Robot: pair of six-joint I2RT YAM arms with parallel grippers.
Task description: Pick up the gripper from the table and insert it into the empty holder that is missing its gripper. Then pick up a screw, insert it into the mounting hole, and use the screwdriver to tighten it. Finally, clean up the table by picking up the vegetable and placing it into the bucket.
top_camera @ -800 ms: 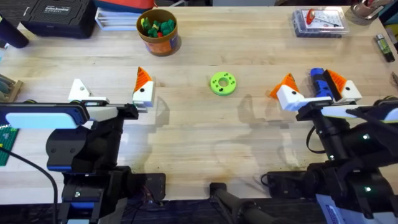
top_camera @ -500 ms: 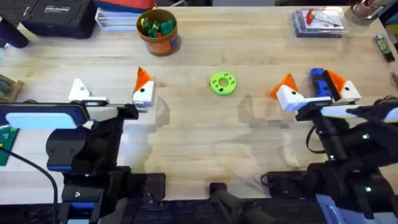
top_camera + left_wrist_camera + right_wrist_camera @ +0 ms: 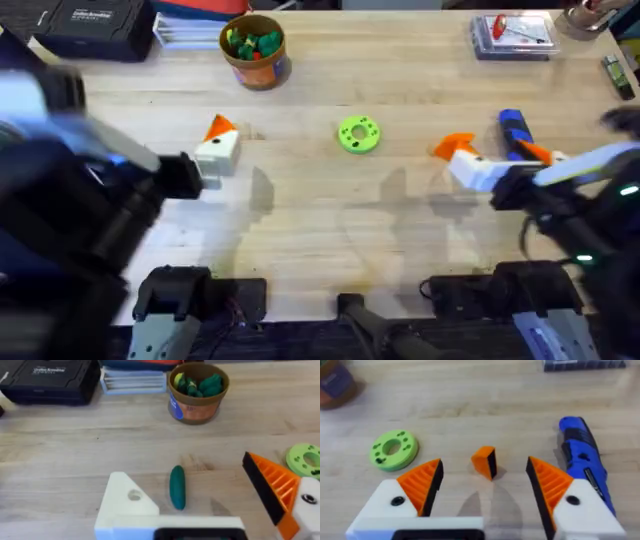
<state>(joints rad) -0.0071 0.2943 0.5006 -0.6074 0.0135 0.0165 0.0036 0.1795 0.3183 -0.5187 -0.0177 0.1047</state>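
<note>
In the overhead view the left arm smears into a large dark blur, hiding the light wooden butcher-block table beneath. The lime-green round plastic disc is cut off by the left wrist view's edge

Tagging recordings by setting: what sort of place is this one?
Probably a robotics lab workbench: a butcher-block table with a blue electric screwdriver, a loose orange gripper pad and a black tool case. A tub of toy vegetables suggests a staged manipulation exercise.
</note>
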